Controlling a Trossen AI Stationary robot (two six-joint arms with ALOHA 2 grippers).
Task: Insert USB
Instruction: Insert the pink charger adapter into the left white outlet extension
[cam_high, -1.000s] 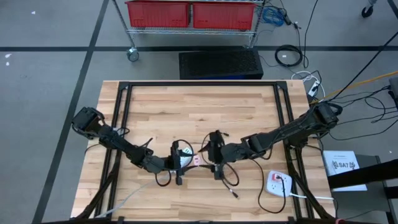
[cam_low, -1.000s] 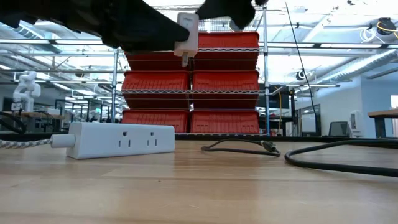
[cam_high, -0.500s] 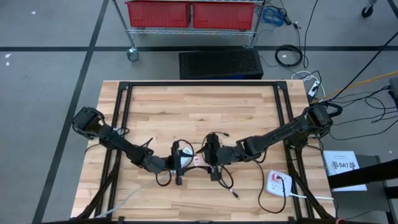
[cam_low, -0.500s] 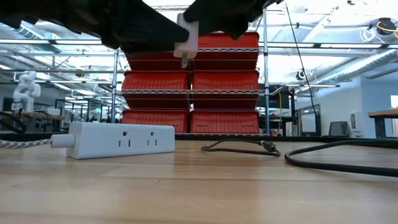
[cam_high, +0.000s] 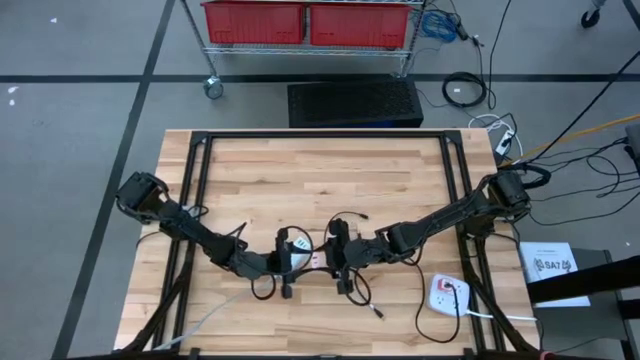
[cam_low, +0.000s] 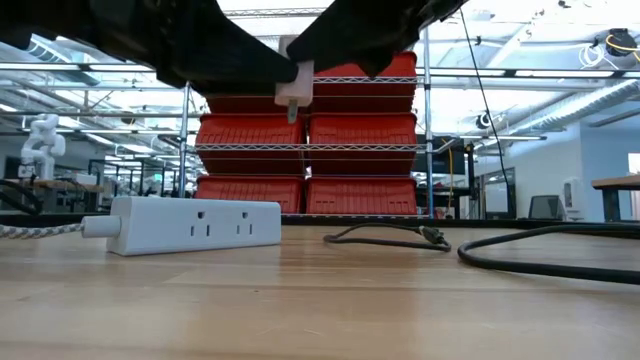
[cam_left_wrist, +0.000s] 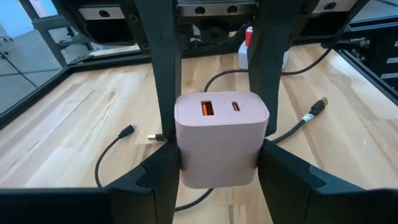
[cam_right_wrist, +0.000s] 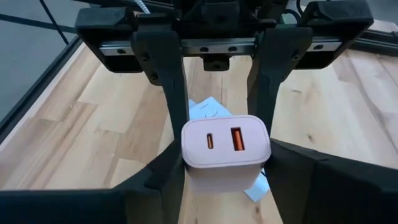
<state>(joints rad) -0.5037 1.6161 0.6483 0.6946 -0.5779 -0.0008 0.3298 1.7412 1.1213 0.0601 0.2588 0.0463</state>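
Observation:
A pale pink charger block with two ports on its upper face hangs above the table, its prongs pointing down. My left gripper and my right gripper meet at the charger from opposite sides, both shut on it. A white power strip lies on the table below. A black USB cable lies slack on the wood, with one plug near the right arm's side. My left gripper pinches the charger's two opposite side walls between its fingers, coming about level from the table's left. The block is clear of the table, ports up. My right gripper comes from the table's right, slanting down. Its fingers lie against the same side walls, one on each side.
A second white socket block with a red switch lies near the front right corner, its cord running off the edge. A braided cord trails to the front left. Black frame rails run along the table's sides.
My right gripper has moved toward the table's left and down, up to the charger, and now covers one side of it in the low view. The charger has stayed clear of the table in my left gripper.

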